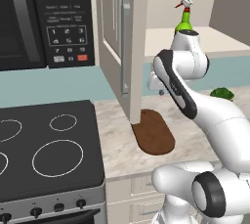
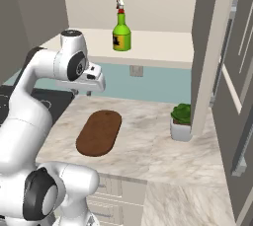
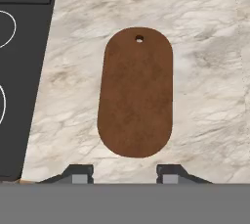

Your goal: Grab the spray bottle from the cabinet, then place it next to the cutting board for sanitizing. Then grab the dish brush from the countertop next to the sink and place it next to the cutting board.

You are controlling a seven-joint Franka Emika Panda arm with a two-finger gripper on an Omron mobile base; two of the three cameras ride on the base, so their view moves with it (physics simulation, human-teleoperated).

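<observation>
The spray bottle (image 2: 121, 31) is small and green, with a green neck, a red trigger nozzle and a yellow label bearing a dark mark I cannot read; it stands upright on the pale shelf of the cabinet (image 1: 122, 47), whose panelled door with its long silver bar handle stands swung open; nothing else shows on that shelf. My end effector (image 3: 124, 174) hangs over the surface (image 3: 205, 91), its two dark fingertips (image 3: 80, 174) parted with nothing between them, released; in the hand view the cutting board (image 3: 135, 92) lies toward 12 o'clock of the tips, flat, dark brown, rounded at both ends, with a small hole at its far end. The stove (image 1: 46, 149) sits at 9 o'clock of the board, its black top marked with white rings. In the right base view a potted plant (image 2: 181, 120) in a white pot stands at 3 o'clock of the board; the microwave (image 1: 46, 17) carries a keypad whose digits are legible.
</observation>
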